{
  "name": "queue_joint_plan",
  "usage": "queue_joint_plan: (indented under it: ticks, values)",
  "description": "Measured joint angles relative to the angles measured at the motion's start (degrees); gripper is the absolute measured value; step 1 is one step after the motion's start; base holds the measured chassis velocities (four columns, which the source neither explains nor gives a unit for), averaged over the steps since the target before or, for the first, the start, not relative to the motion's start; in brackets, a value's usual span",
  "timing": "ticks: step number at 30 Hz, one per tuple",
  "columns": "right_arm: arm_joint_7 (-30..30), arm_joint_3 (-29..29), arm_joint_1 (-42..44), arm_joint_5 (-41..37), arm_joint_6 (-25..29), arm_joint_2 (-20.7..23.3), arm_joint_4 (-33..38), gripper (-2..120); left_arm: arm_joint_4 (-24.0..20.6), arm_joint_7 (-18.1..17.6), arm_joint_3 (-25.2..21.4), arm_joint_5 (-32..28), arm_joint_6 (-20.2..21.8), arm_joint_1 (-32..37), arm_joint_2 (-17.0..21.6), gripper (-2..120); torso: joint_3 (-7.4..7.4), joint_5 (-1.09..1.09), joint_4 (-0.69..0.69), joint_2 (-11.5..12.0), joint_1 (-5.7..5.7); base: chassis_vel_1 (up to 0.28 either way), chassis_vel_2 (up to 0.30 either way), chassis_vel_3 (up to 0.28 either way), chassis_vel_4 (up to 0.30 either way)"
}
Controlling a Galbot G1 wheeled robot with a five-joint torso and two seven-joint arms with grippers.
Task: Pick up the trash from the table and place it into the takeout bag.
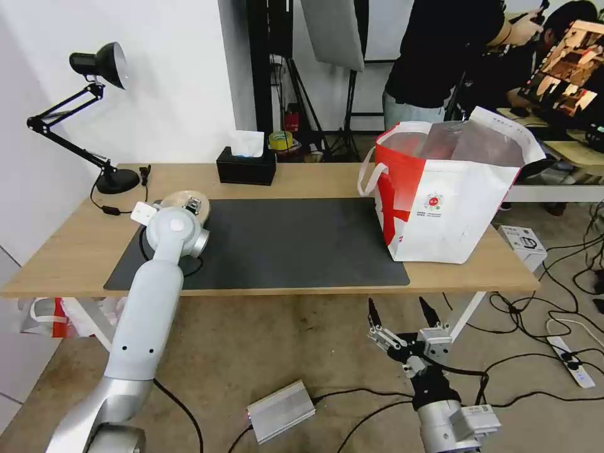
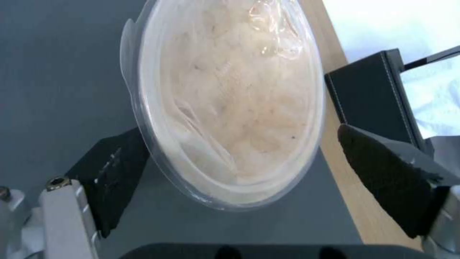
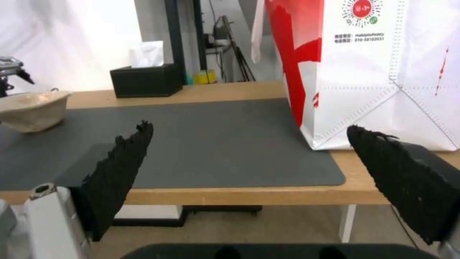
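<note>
At about ten o'clock on the dark grey rectangular mat sits the shallow beige paper-pulp bowl, crumpled clear film inside. The left gripper hovers over it, jaws spread to either side of the rim. It looks light and easily crushed; a gentle pinch across the stiffer rim seems safest. The right gripper hangs spread below the table edge at five o'clock.

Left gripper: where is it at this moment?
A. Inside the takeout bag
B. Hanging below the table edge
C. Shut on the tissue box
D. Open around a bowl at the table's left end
D: the left wrist view shows the left gripper with its fingers spread on either side of the bowl over the mat; the right gripper hangs open below the table edge.
</note>
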State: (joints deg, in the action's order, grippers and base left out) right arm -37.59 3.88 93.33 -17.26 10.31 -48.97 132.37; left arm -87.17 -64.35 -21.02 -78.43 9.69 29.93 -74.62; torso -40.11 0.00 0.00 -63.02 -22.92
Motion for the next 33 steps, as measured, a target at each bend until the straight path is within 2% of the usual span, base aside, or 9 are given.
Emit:
queue_joint_plan:
  ticks: [14, 17, 19, 21, 24, 25, 28, 30, 33]
  values:
    - [0.0, 0.0, 0.0, 0.0, 0.0, 0.0, 0.0, 100, 3.6, 0.8, 0.3, 0.8, -0.2, -2.3, -1.4, 99, 0.0, 0.0, 0.0, 0.0, 0.0, 0.0, 0.0, 0.0, 0.0]
    - [0.0, 0.0, 0.0, 0.0, 0.0, 0.0, 0.0, 100, 3.6, 1.2, 0.2, 0.8, -0.3, -2.3, -1.5, 91, 0.0, 0.0, 0.0, 0.0, 0.0, 0.0, 0.0, 0.0, 0.0]
    - [0.0, 0.0, 0.0, 0.0, 0.0, 0.0, 0.0, 100, 3.6, 1.3, 0.1, 0.8, -0.3, -2.2, -1.5, 80, 0.0, 0.0, 0.0, 0.0, 0.0, 0.0, 0.0, 0.0, 0.0]
    - [0.0, 0.0, 0.0, 0.0, 0.0, 0.0, 0.0, 100, 3.6, 1.4, 0.0, 0.8, -0.4, -2.1, -1.5, 77, 0.0, 0.0, 0.0, 0.0, 0.0, 0.0, 0.0, 0.0, 0.0]
    - [0.0, 0.0, 0.0, 0.0, 0.0, 0.0, 0.0, 100, 3.2, 1.8, -0.1, 0.7, -0.9, -2.0, -1.4, 61, 0.0, -0.01, 0.0, 0.0, 0.0, 0.0, 0.0, 0.0, 0.0]
    - [0.0, 0.0, 0.0, 0.0, 0.0, 0.0, 0.0, 100, 3.2, 1.8, -0.1, 0.7, -0.9, -2.0, -1.4, 61, 0.0, -0.01, 0.0, 0.0, 0.0, 0.0, 0.0, 0.0, 0.0]
    - [0.0, 0.0, 0.0, 0.0, 0.0, 0.0, 0.0, 100, 3.0, 2.1, -0.2, 0.6, -1.4, -1.9, -1.4, 46, 0.0, -0.01, 0.0, 0.0, 0.0, 0.0, 0.0, 0.0, 0.0]
    - [0.0, 0.0, 0.0, 0.0, 0.0, 0.0, 0.0, 100, 2.9, 2.2, -0.2, 0.6, -1.5, -1.8, -1.5, 42, 0.0, -0.01, 0.0, 0.0, 0.0, 0.0, 0.0, 0.0, 0.0]
    - [0.0, 0.0, 0.0, 0.0, 0.0, 0.0, 0.0, 100, 2.6, 2.2, -0.2, 0.6, -1.6, -1.6, -1.6, 28, 0.0, 0.0, 0.0, 0.0, 0.0, 0.0, 0.0, 0.0, 0.0]
